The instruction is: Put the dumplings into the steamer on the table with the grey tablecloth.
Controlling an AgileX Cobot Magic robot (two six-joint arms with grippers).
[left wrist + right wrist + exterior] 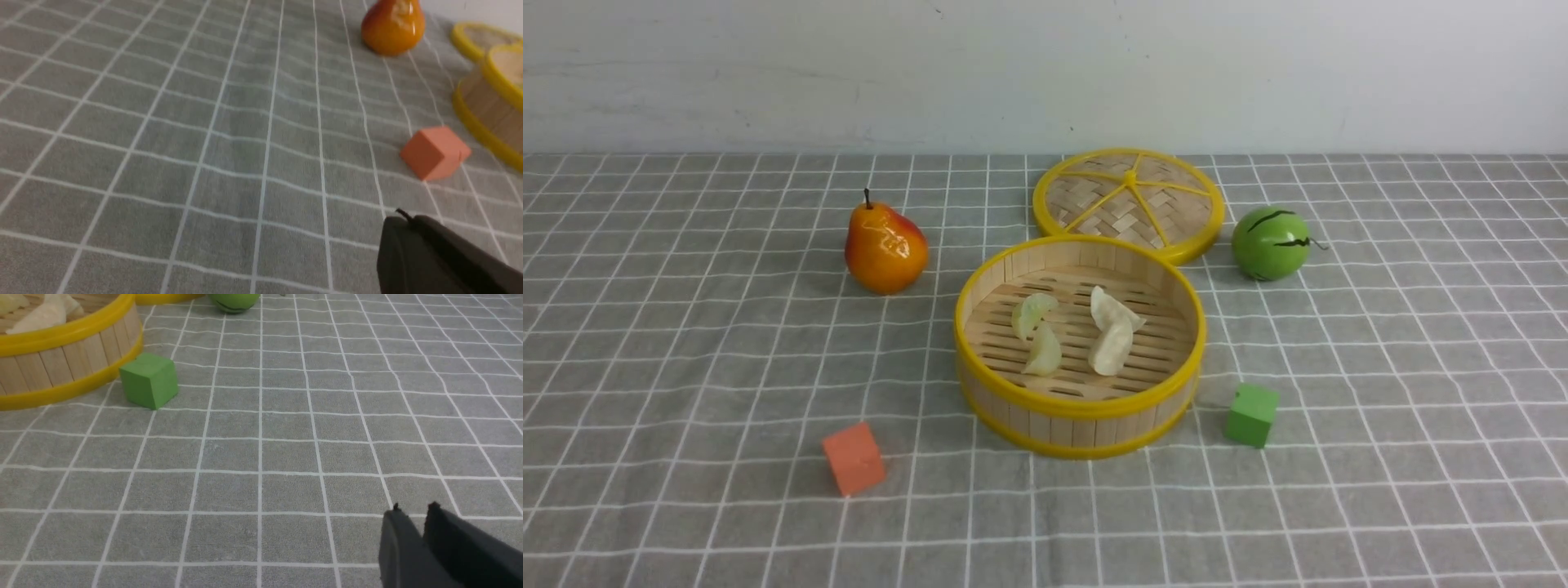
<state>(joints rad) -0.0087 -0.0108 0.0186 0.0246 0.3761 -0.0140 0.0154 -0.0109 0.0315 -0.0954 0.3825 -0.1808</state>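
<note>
Mid-bench on grey checked tablecloth (686, 367), round bamboo steamer with yellow rims (1078, 408) holds four pleated toy dumplings (1111, 347). Left gripper (402, 218) together, empty; right gripper (412, 512) slightly apart, empty.

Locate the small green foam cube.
In the front view the small green foam cube sits on the grey checked tablecloth, right of the round bamboo steamer, close to its wall.

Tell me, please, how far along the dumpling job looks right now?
Done: all four dumplings lie inside the steamer, and none shows on the cloth. In hand: nothing; the left gripper is shut and empty, the right gripper slightly parted and empty. Left: nothing visible.
</note>
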